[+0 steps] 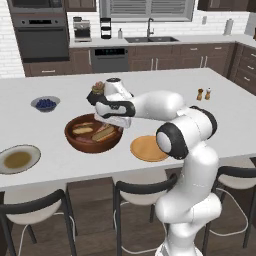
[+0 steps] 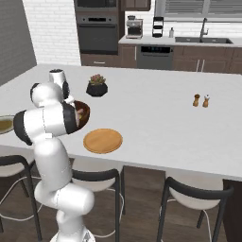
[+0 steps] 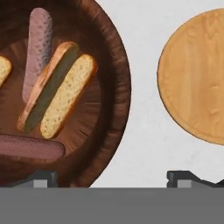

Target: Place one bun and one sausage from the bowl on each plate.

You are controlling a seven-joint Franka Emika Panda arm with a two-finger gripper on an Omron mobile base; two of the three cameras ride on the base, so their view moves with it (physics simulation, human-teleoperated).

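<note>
The dark wooden bowl (image 1: 93, 133) holds a split bun (image 3: 57, 94), a pink sausage (image 3: 38, 48) beside it, a second sausage (image 3: 28, 148) and part of another bun (image 3: 3, 70) at the edge of the hand view. My gripper (image 3: 113, 178) hovers above the bowl's right rim, open wide, with nothing between its fingertips (image 3: 41, 178). Just right of the bowl lies the orange-tan plate (image 1: 148, 148), bare. The grey-rimmed plate (image 1: 18, 159) with the olive-brown centre sits near the counter's front left, also bare.
A small pale bowl of blueberries (image 1: 45, 103) stands behind the wooden bowl to the left. A black plant pot (image 2: 97, 86) sits behind my hand. Two shakers (image 1: 203, 94) stand far right. Stools line the counter's front edge.
</note>
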